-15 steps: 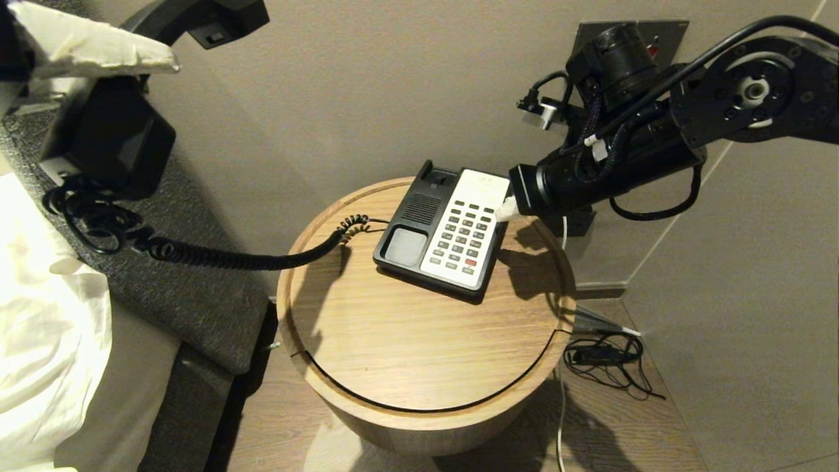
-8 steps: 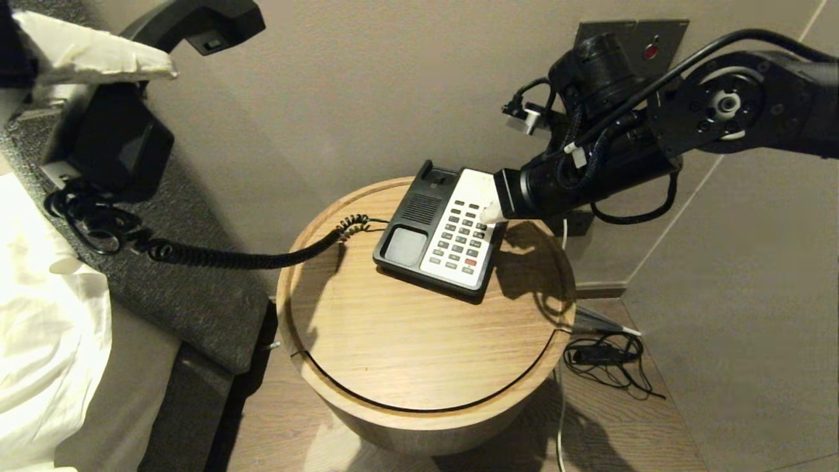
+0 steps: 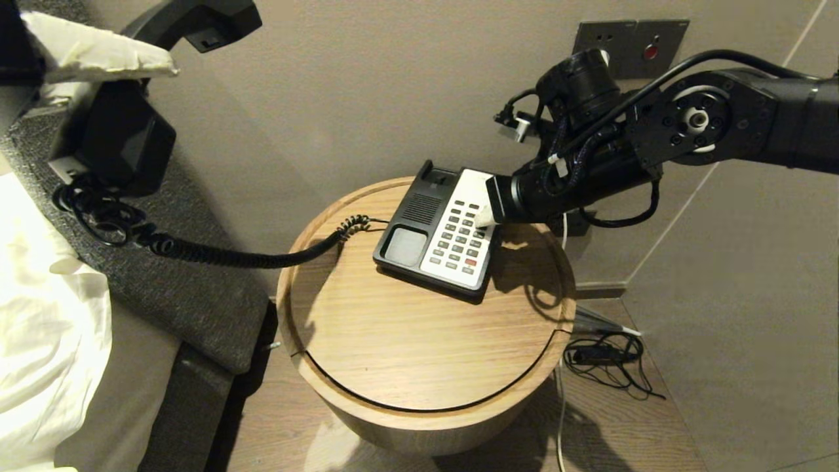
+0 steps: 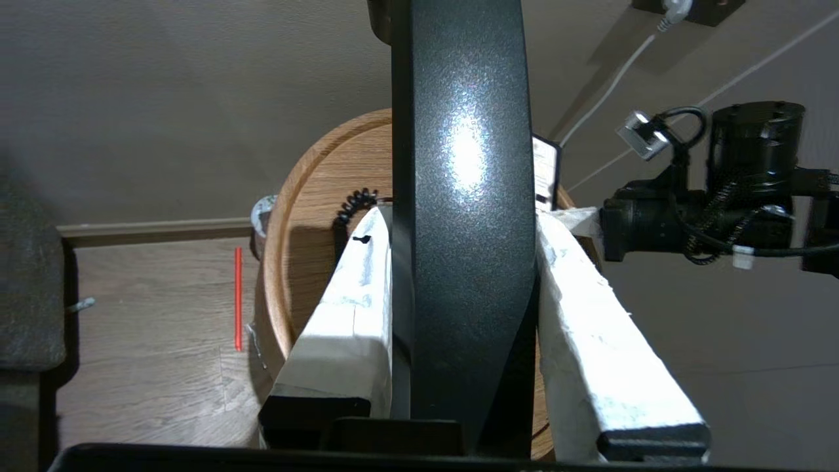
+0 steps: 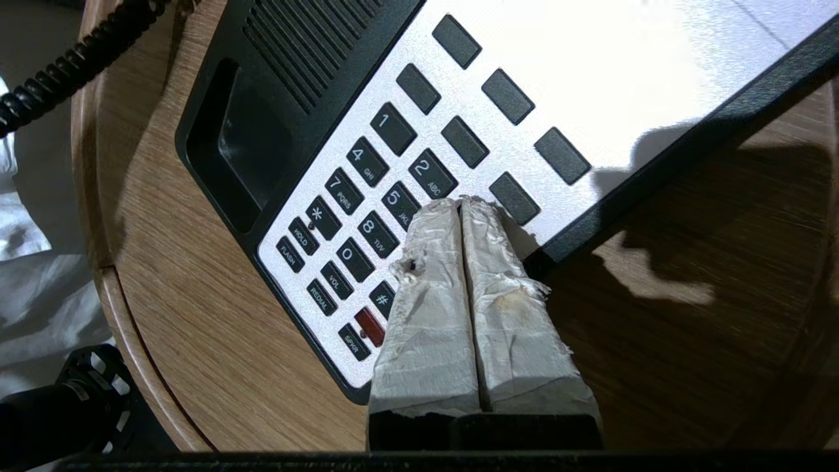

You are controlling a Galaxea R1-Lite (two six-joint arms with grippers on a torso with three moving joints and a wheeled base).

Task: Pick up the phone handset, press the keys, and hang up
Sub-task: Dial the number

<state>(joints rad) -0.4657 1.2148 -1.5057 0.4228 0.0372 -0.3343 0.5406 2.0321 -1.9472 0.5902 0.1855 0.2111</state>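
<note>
The black phone base (image 3: 406, 229) with its white keypad (image 3: 467, 229) sits at the back of the round wooden table (image 3: 393, 341). My left gripper (image 4: 459, 216) is shut on the black handset (image 4: 462, 196), held high at the far left, off the table; the handset also shows in the head view (image 3: 196, 19). Its coiled cord (image 3: 223, 257) runs down to the base. My right gripper (image 3: 485, 216) is shut and empty, its taped fingertips (image 5: 452, 213) down on the keypad (image 5: 406, 157) by the 2 and 5 keys, over the right-hand key column.
The table stands in a corner against the wall. A bed with white bedding (image 3: 46, 328) and a grey side panel (image 3: 196, 295) lies to the left. A wall socket plate (image 3: 629, 36) is behind my right arm. Cables (image 3: 603, 357) lie on the floor at the right.
My right gripper has moved left from the keypad's right edge onto the keys. The left gripper holds the handset in about the same place.
</note>
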